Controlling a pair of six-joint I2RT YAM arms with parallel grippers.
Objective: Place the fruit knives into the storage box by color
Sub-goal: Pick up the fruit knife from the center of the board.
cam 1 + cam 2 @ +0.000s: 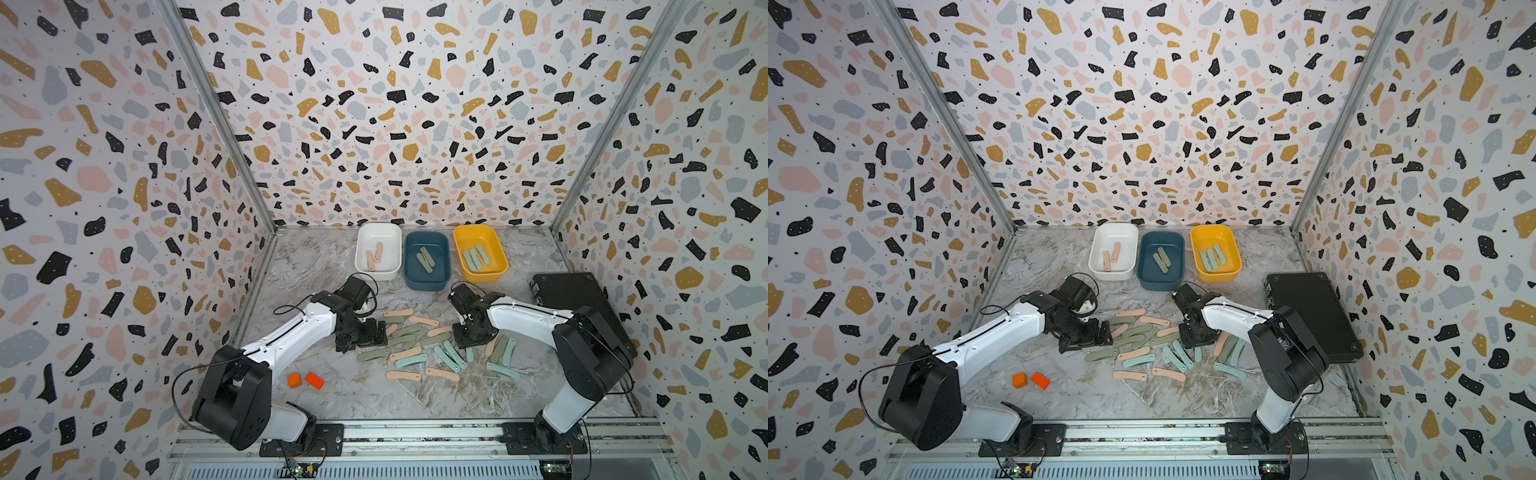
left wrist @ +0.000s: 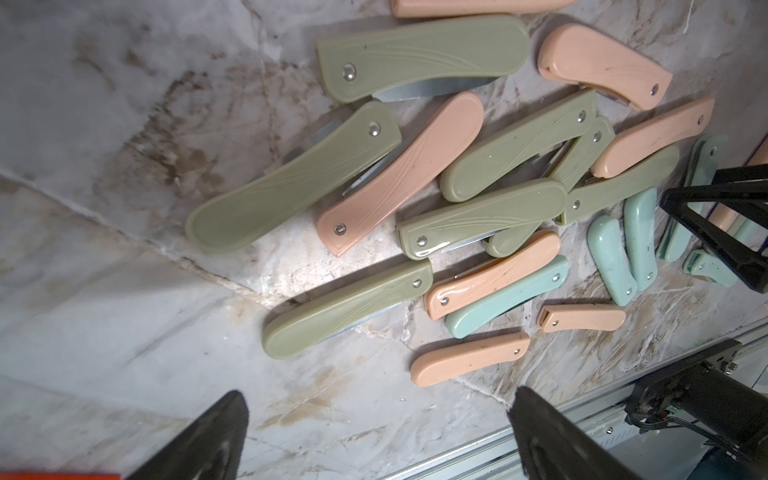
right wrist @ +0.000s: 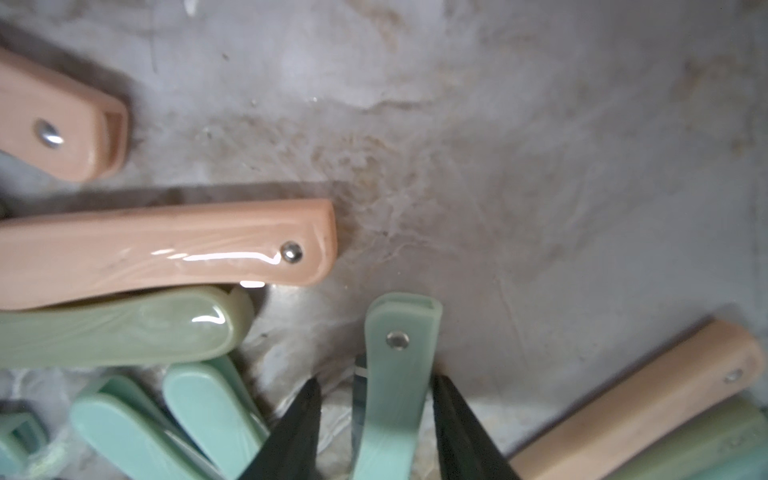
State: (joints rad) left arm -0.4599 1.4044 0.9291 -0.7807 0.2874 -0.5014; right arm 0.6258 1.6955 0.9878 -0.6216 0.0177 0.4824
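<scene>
My right gripper (image 3: 374,388) straddles a slim mint-teal plastic folded knife (image 3: 399,374) lying on the grey marble-patterned table (image 3: 540,166). One finger touches it and a gap shows at the other, so I cannot tell whether I pinch it. My left gripper (image 2: 376,411) hangs spread and empty beside the heap of fruit knives (image 1: 415,338).

Early days, I judge. Two peach knives lie in the white plastic tub (image 1: 360,249), a few sage in the navy tub (image 1: 426,285) and three mint in the yellow tub (image 1: 484,276); most lie loose. From above my right wrist hides some, and the sage count is unclear.
</scene>
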